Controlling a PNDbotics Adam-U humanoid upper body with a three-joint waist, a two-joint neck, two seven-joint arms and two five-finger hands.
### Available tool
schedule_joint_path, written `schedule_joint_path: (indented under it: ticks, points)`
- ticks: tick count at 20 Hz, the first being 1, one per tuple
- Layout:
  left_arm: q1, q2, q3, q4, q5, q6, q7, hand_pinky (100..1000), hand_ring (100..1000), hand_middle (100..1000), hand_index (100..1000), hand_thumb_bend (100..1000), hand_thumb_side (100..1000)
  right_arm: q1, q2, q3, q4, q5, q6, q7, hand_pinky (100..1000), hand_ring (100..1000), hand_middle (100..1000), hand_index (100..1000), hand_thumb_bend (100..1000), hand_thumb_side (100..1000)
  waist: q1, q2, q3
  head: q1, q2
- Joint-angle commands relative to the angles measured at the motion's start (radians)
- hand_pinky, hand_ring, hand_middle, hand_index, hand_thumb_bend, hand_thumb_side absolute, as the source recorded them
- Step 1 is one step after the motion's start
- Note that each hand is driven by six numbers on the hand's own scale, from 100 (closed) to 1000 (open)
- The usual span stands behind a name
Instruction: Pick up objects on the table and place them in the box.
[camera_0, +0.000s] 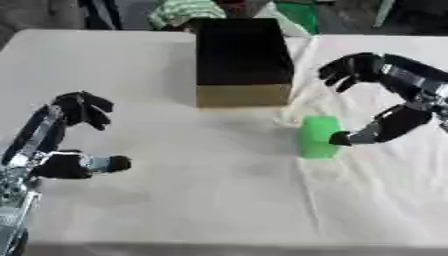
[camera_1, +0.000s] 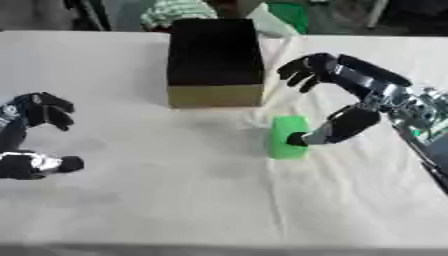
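Right hand (camera_1: 346, 95) hung over the white-clothed table (camera_0: 175, 200), fingers (camera_1: 302, 72) spread and curled downward, thumb (camera_1: 328, 130) reaching low; nothing was clamped between them. The green block (camera_0: 317, 136) lay flat on the cloth directly under this hand, its right edge at the thumb tip; whether thumb and block touched could not be told. The box (camera_0: 242, 60), open and dark inside with a tan front wall, stood just beyond and to the left of the right fingers, apart from the block. Left hand (camera_0: 66, 135) sat well away on the other side, fingers relaxed and apart, holding nothing.
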Motion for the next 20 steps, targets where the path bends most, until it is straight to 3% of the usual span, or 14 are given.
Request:
schedule_joint_path:
  ticks: [1, 20]
  points:
    - [-0.016, 0.013, 0.001, -0.01, 0.005, -0.002, 0.006, 546, 568, 589, 684, 1000, 386, -0.021, -0.037, -0.003, 0.021, 0.014, -0.005, 0.01, 731, 794, 787, 871, 641, 100, 0.0, -0.015, 0.001, -0.003, 0.005]
    - [-0.018, 0.008, -0.002, -0.009, 0.008, -0.002, 0.004, 544, 567, 588, 683, 1000, 390, -0.086, 0.018, 0.048, 0.228, 0.106, -0.039, 0.072, 744, 789, 779, 868, 648, 100, -0.001, -0.014, 0.009, -0.004, 0.005]
